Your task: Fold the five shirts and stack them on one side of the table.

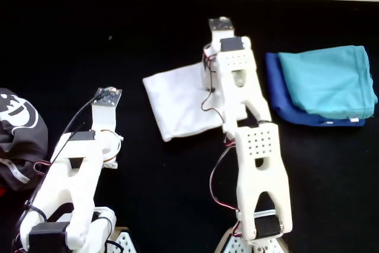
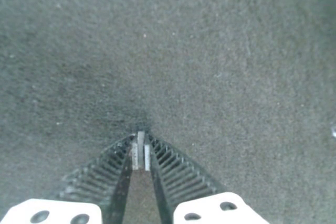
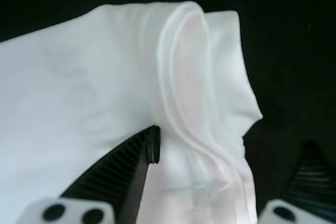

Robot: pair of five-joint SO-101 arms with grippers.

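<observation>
Slippage is the risk: the right pincer (image 3: 232, 150) stands released astride the folded edge of the white shirt (image 3: 105, 93), and pinching only its top layers could undo the fold. Left of that shirt, the left pincer (image 2: 140, 150) is clenched on nothing; the folded stack (image 1: 328, 81) lies to its right.

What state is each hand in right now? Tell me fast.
Left hand: closed, holding nothing.
Right hand: open, over the white shirt edge, not gripping.
</observation>
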